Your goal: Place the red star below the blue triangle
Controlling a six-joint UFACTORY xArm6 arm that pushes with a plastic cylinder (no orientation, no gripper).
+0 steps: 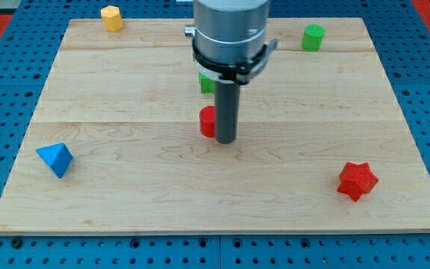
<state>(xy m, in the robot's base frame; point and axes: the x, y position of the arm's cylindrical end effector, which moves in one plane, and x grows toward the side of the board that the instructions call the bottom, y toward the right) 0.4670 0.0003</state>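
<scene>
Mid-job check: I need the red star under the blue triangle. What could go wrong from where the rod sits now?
1. My tip sits against a partly hidden red block, not the red star; moving off may drag the wrong piece.
2. The red star lies near the board's bottom-right edge and might slide off.
3. The blue triangle sits near the left edge, with little board below it.
</scene>
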